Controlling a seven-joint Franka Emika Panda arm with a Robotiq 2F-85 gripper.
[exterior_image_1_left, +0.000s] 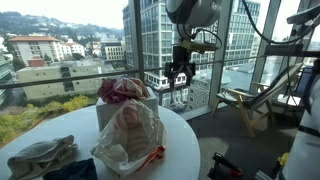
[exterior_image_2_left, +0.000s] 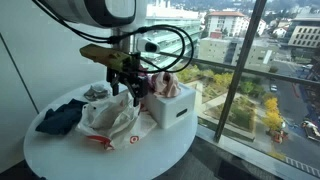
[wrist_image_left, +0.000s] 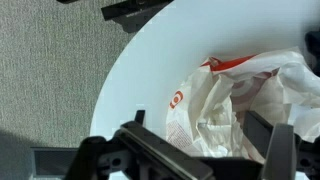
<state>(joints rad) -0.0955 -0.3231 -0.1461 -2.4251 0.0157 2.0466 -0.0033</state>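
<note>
My gripper (exterior_image_1_left: 178, 84) hangs open and empty above the round white table (exterior_image_1_left: 186, 150). In the other exterior view it (exterior_image_2_left: 126, 97) hovers just over a crumpled white plastic bag with red print (exterior_image_2_left: 110, 121). The wrist view shows the bag (wrist_image_left: 230, 100) lying on the table (wrist_image_left: 160, 60) below and between my two spread fingers (wrist_image_left: 205, 138), not touching them. The bag also shows in an exterior view (exterior_image_1_left: 130, 135). Behind the bag stands a white box (exterior_image_2_left: 178, 110) holding a pink cloth (exterior_image_2_left: 165, 85), which also shows in an exterior view (exterior_image_1_left: 122, 90).
A dark blue garment (exterior_image_2_left: 60, 118) and a grey cloth (exterior_image_2_left: 97, 93) lie on the table beside the bag. The grey cloth (exterior_image_1_left: 40, 155) is near the table's edge. Tall windows (exterior_image_2_left: 240, 80) stand close behind the table. Carpet (wrist_image_left: 50, 70) lies beyond the table rim.
</note>
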